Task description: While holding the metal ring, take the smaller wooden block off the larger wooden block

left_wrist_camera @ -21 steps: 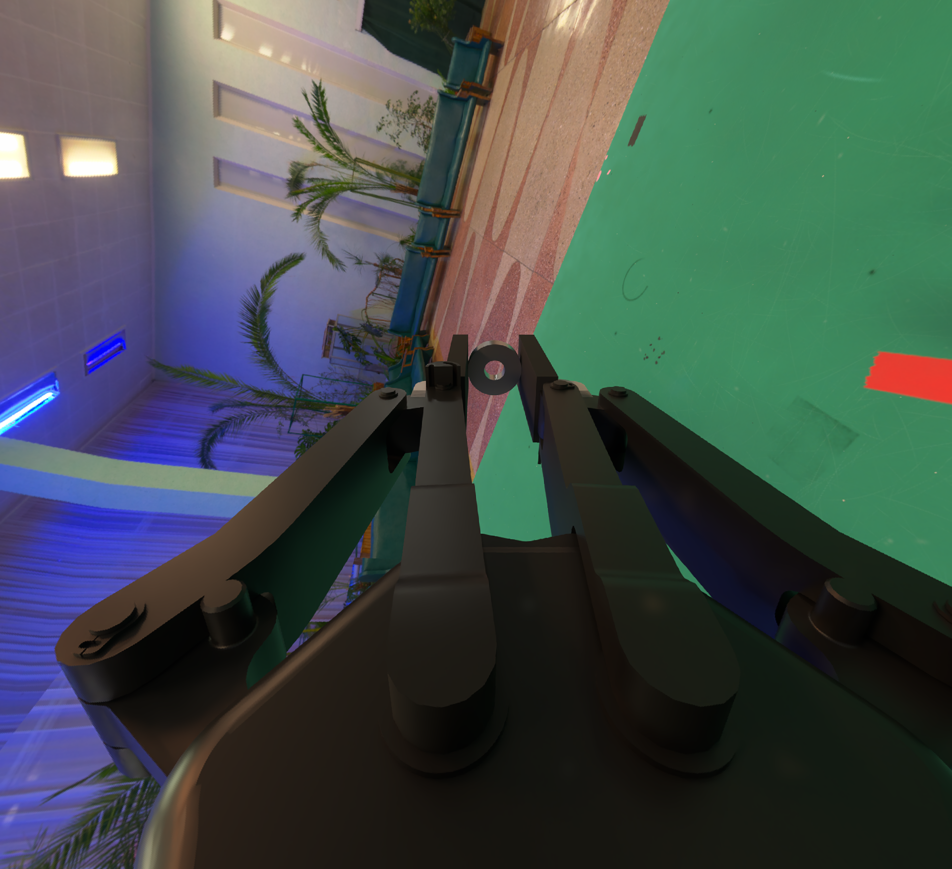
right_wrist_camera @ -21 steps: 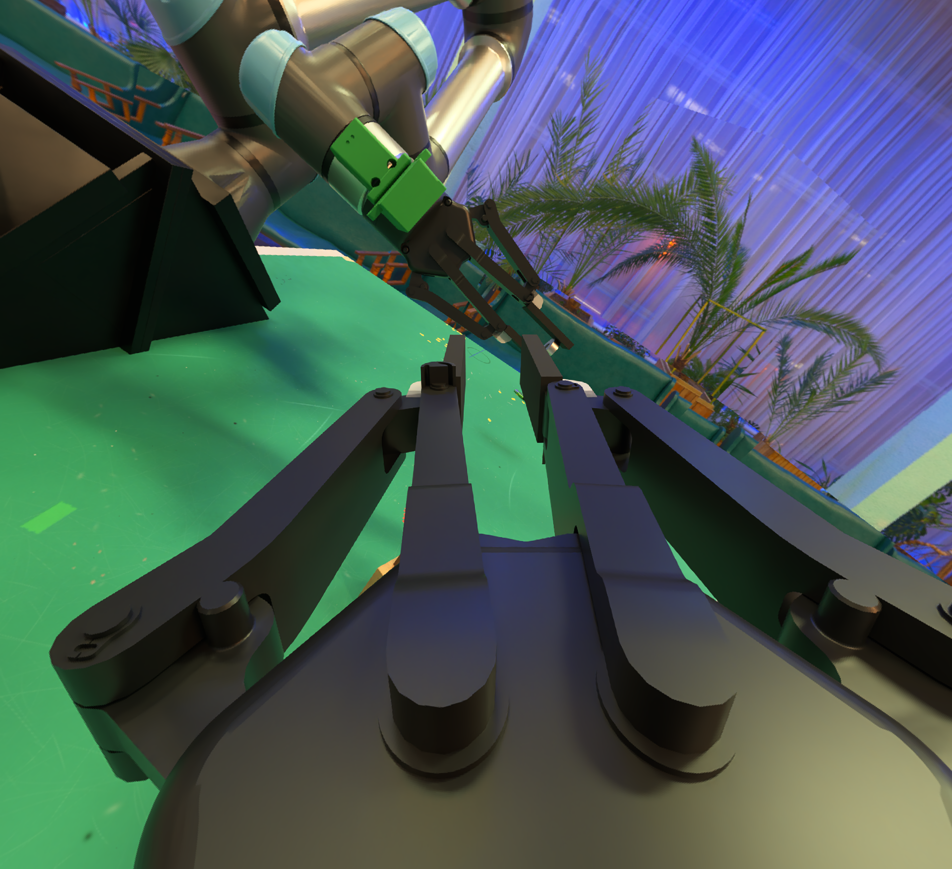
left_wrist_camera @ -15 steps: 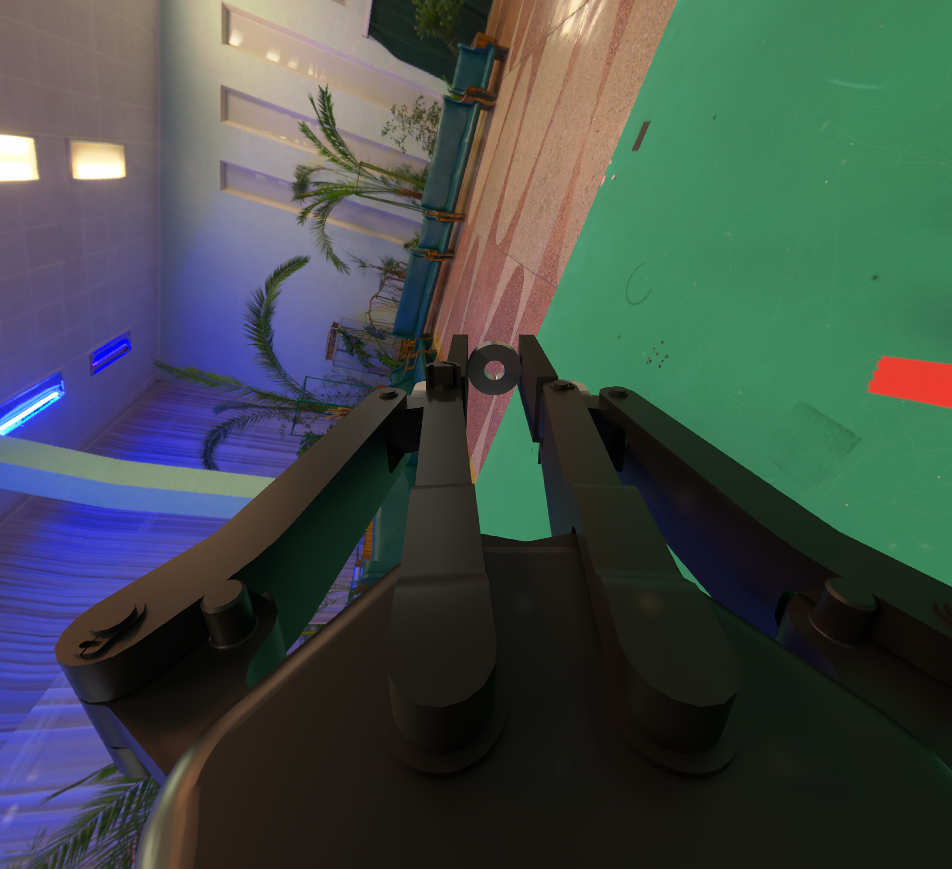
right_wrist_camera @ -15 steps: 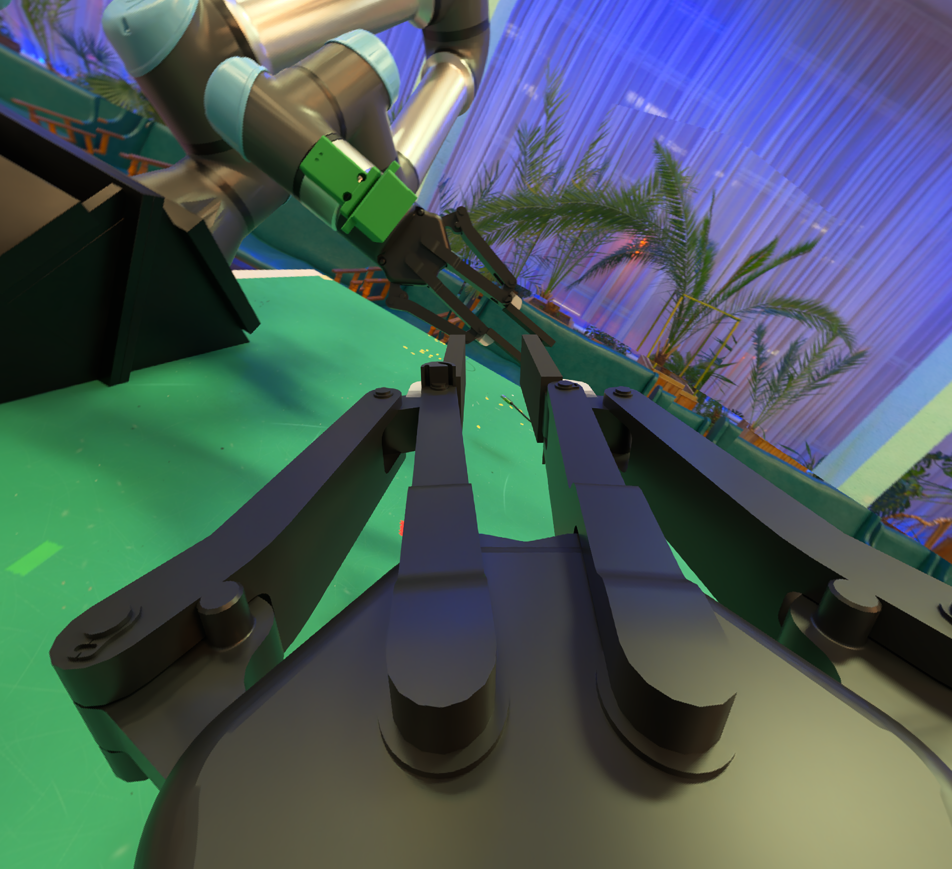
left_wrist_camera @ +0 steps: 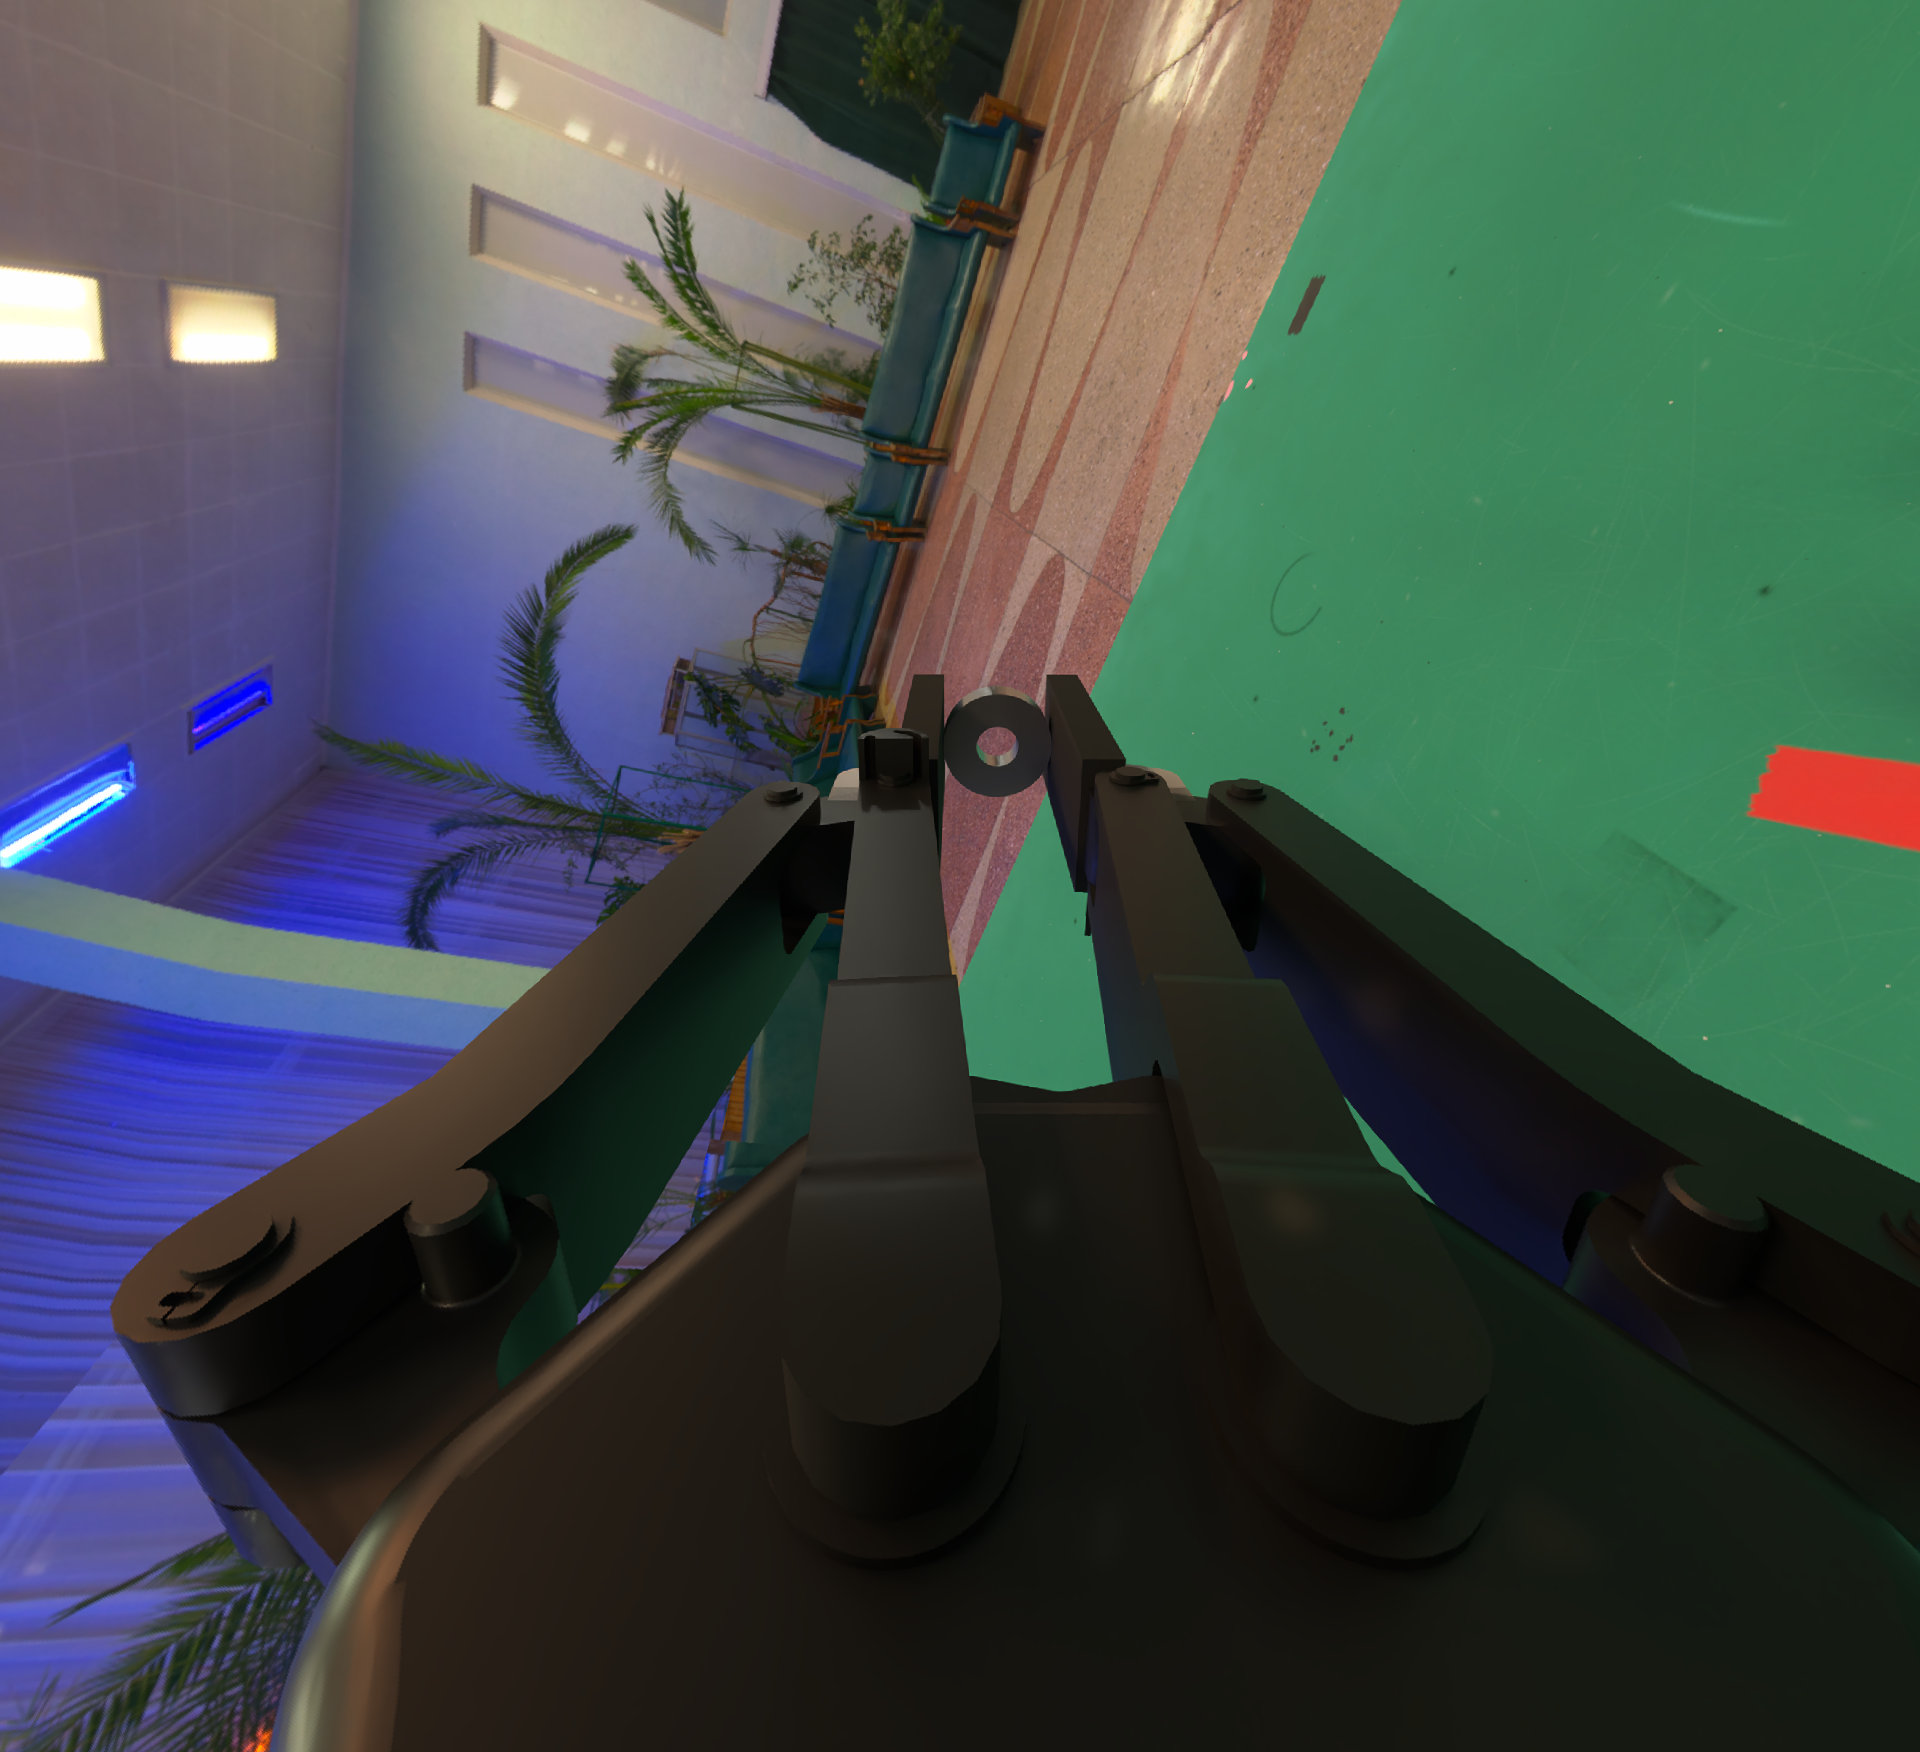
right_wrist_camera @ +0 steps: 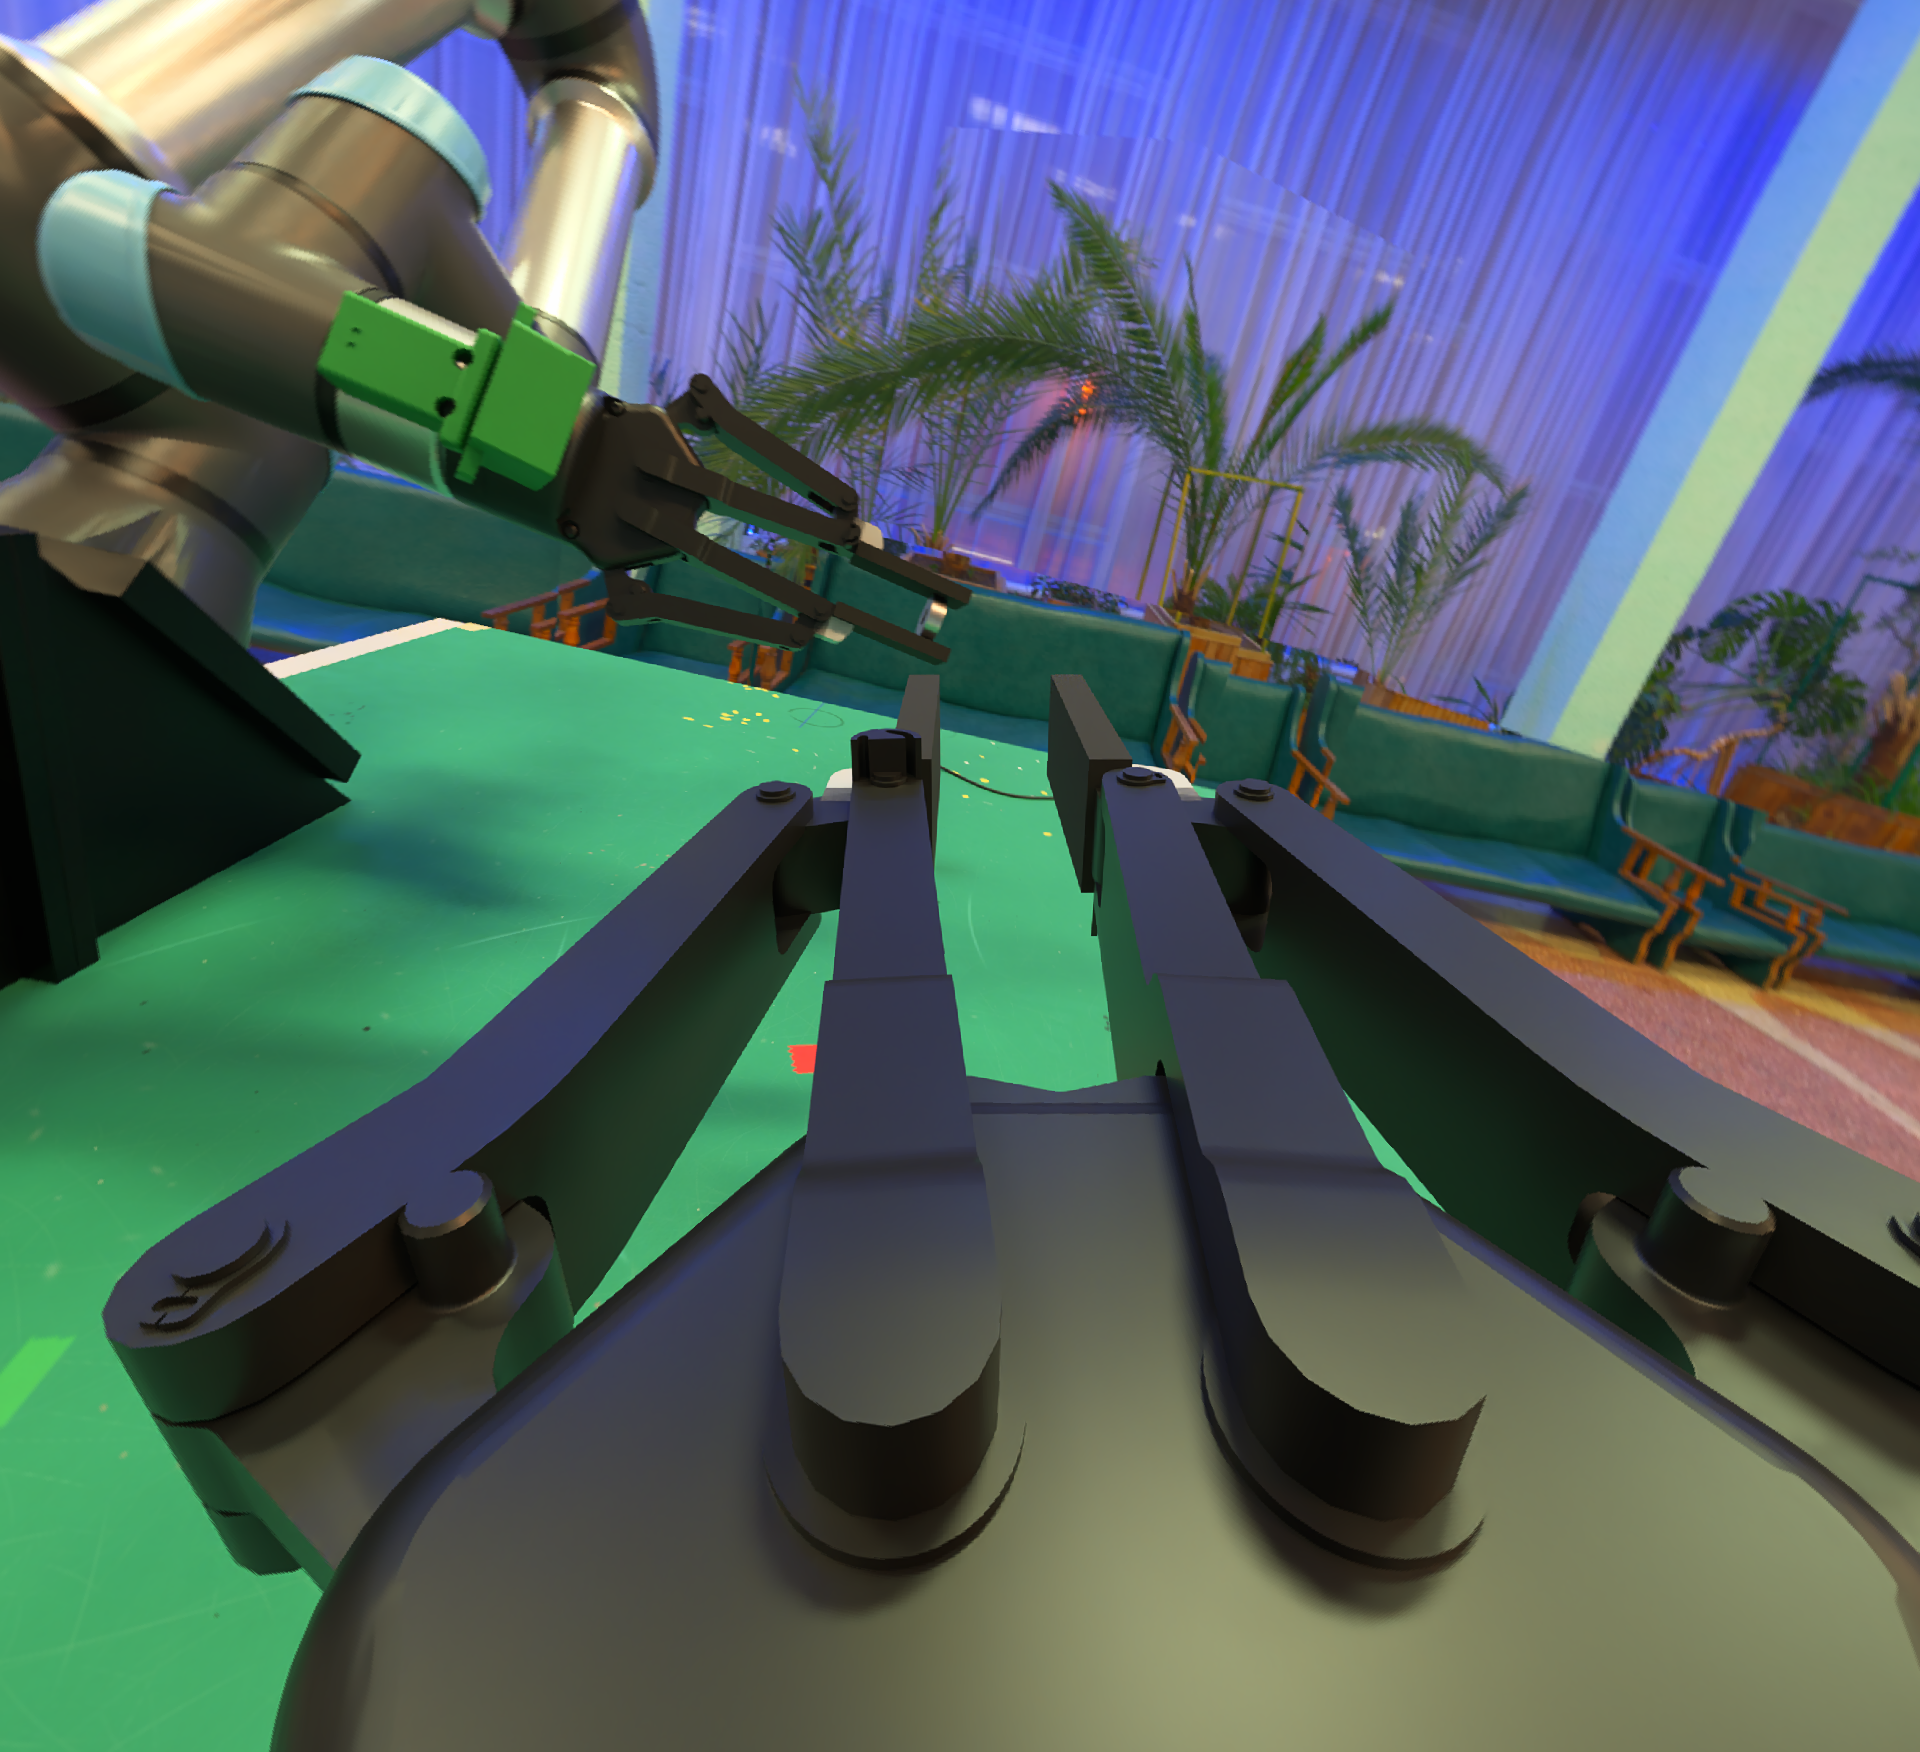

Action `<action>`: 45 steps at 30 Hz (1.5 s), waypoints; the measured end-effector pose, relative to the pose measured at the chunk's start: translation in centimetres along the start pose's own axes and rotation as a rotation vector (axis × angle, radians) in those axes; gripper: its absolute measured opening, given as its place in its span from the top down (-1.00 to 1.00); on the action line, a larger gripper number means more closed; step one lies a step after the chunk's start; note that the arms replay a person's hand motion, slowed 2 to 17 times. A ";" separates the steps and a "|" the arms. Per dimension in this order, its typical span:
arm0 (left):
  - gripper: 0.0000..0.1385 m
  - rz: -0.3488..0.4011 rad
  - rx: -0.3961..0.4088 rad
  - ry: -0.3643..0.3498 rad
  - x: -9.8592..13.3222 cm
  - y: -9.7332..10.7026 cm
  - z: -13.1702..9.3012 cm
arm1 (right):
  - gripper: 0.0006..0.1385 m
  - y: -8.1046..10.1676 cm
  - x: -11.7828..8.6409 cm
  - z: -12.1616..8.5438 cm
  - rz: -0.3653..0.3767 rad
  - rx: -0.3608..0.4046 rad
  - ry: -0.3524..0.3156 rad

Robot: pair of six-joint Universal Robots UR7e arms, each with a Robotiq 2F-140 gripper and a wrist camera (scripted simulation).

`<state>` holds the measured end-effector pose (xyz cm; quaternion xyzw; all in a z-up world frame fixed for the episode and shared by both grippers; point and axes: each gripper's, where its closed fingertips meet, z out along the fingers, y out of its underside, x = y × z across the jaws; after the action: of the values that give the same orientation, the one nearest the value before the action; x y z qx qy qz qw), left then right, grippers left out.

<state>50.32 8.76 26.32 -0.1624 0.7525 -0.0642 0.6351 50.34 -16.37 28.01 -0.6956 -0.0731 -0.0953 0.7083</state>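
My views are sharp and evenly lit. Blue-violet light washes the curtains; warm wall lamps glow at my left view's upper left. Glare streaks the terrazzo floor at top. Soft shadows lie on the green table. Wide-angle bending stretches the edges.

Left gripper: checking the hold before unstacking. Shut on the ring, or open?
Shut: left gripper fingertips pinch the metal ring from both sides.

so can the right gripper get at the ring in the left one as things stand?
Probably not cleanly: the metal ring sits clamped in the left gripper, whose fingers cover its sides. The right gripper is empty, with nothing else between.
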 end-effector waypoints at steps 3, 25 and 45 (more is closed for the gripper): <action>0.63 -0.002 0.003 -0.004 -0.1 -0.1 -0.1 | 0.60 0.8 0.5 0.0 0.052 -0.021 0.039; 0.63 -0.015 0.019 -0.028 -0.7 -0.5 -0.6 | 0.41 4.8 -0.6 0.9 0.324 -0.041 0.105; 0.63 -0.027 0.029 -0.046 -1.1 -0.8 -1.0 | 0.34 5.8 -1.8 2.7 0.467 0.072 0.114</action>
<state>49.68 8.25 27.81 -0.1648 0.7343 -0.0799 0.6536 50.03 -13.56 21.97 -0.6615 0.1267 0.0345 0.7384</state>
